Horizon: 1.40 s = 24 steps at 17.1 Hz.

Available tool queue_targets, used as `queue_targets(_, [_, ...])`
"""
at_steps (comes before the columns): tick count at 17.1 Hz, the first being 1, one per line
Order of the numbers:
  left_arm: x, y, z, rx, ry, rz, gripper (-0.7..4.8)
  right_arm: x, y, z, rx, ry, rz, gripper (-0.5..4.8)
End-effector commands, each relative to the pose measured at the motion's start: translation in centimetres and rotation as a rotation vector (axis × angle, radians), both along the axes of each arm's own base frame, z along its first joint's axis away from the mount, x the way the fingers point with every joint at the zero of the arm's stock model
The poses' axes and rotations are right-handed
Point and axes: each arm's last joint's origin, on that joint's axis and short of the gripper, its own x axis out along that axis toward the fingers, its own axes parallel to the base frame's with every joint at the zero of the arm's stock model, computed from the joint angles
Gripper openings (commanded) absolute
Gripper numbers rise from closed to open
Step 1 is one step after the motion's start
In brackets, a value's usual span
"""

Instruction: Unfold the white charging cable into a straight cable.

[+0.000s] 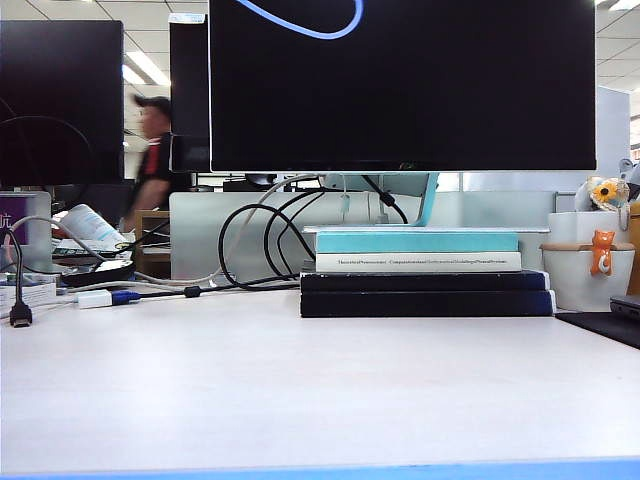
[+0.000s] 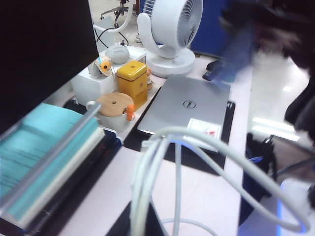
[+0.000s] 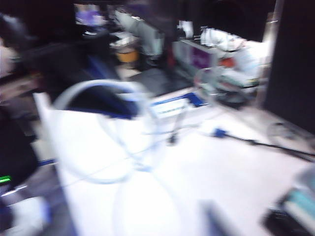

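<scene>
The white charging cable [image 2: 177,162] fills the left wrist view as several looped strands above the white table. A bundle of its strands runs down between the dark fingers of my left gripper [image 2: 143,227], which is shut on it. In the right wrist view, badly blurred, the white charging cable [image 3: 106,91] hangs in wide loops over the table. My right gripper [image 3: 162,223] is lost in the blur, so its jaws cannot be read. The exterior view shows neither gripper, only an arc of the white charging cable [image 1: 300,25] at the top edge.
A monitor [image 1: 400,80] stands behind a stack of books [image 1: 420,275]. Black cables [image 1: 260,240] and a white adapter with a blue plug [image 1: 100,297] lie at the left. A laptop [image 2: 189,105], a fan [image 2: 170,29], a yellow tin [image 2: 132,78] and a lidded cup [image 1: 590,270] stand on the right.
</scene>
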Motion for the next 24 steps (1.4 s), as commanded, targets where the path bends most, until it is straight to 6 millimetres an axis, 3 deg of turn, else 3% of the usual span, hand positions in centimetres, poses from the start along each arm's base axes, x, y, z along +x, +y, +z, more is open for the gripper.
queue_targets(1, [0.1, 0.0, 0.7, -0.050, 0.008, 0.054, 0.08, -0.6, 0.7, 0.3, 0.018, -0.010, 0.070, 1.15])
queue_targets(5, [-0.2, -1.1, 0.4, -0.032, 0.020, 0.107, 0.07, -0.8, 1.2, 0.4, 0.027, -0.025, 0.096, 1.17])
queue_targets(6, [-0.7, -2.4, 0.2, -0.028, 0.043, 0.073, 0.07, -0.8, 1.2, 0.5, 0.033, -0.033, 0.098, 1.18])
queue_targets(7, [-1.1, -4.2, -0.4, 0.023, 0.008, 0.130, 0.07, -0.9, 1.3, 0.5, 0.033, -0.027, 0.108, 1.81])
queue_targets(9, [-0.9, -5.2, -0.7, 0.008, 0.020, 0.109, 0.07, -1.0, 1.3, 0.5, 0.033, -0.024, 0.112, 1.79])
queue_targets(10, [-0.7, -5.4, -0.6, -0.005, 0.011, 0.109, 0.07, -0.9, 1.4, 0.3, 0.030, -0.010, 0.111, 1.06])
queue_targets(12, [-0.8, -5.6, -0.1, -0.070, 0.025, 0.039, 0.07, -0.9, 1.4, 0.3, 0.027, -0.008, 0.109, 0.85])
queue_targets(13, [-0.8, -5.6, -0.1, -0.073, 0.025, 0.038, 0.07, -0.9, 1.4, 0.2, 0.026, -0.004, 0.112, 0.97])
queue_targets(15, [-0.7, -5.6, -0.4, -0.043, 0.029, 0.059, 0.07, -1.1, 1.4, 0.3, 0.038, -0.004, 0.175, 1.73])
queue_targets(18, [-0.5, -5.4, -1.5, 0.073, 0.027, 0.140, 0.07, -1.4, 1.2, 0.5, 0.046, -0.009, 0.206, 1.73])
queue_targets(21, [-0.5, -5.2, -1.7, 0.119, 0.002, 0.181, 0.07, -1.0, 1.0, 0.0, -0.032, -0.043, 0.029, 1.73])
queue_targets(24, [-0.6, -5.3, -1.5, 0.099, 0.002, 0.151, 0.07, -0.5, 1.1, -0.7, -0.097, -0.035, -0.014, 1.81])
